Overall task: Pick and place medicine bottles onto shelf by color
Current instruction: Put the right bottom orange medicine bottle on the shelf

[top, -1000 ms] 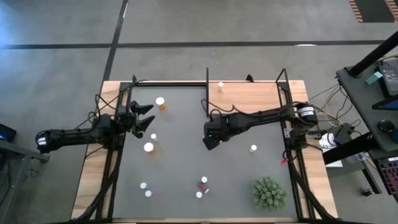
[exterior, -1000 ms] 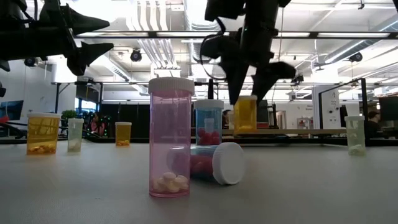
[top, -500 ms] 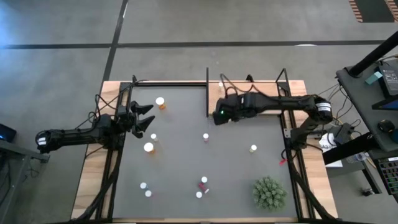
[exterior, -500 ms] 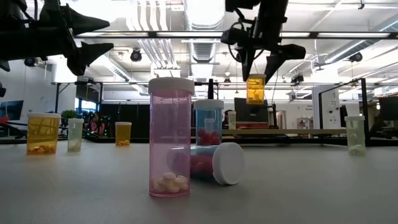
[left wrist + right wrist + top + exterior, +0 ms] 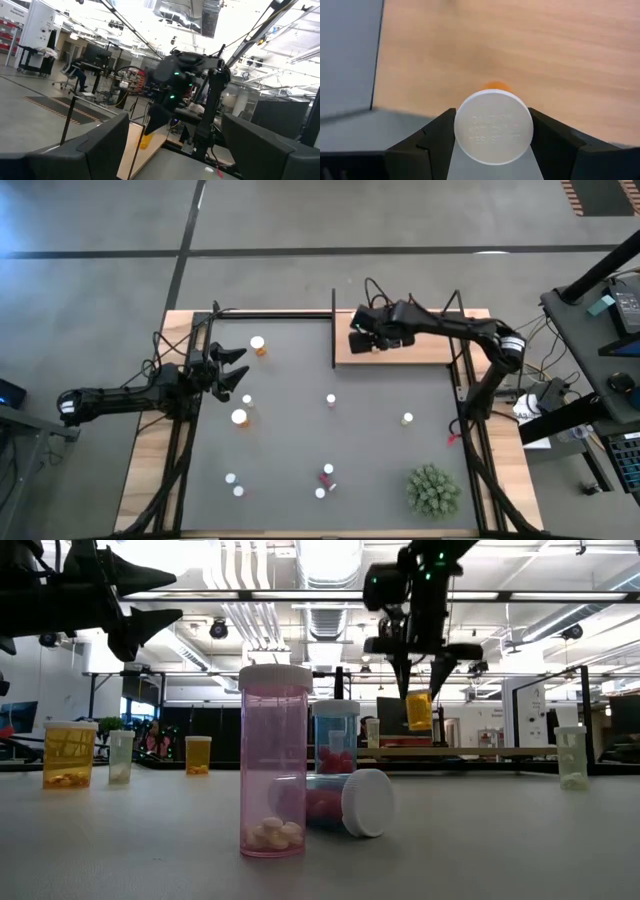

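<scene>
Orange bottle [image 5: 493,133], clamped in my right tool [image 5: 362,340], has travelled from mat to above the shelf [image 5: 430,348]; release comes next, I judge.

The whole table [image 5: 160,480] is seen straight down from overhead. Its top is crossed level, close behind a pink bottle [image 5: 274,760], toward the room. The shelf [image 5: 520,45] is viewed closely from the right wrist; the left wrist faces across toward it.
</scene>
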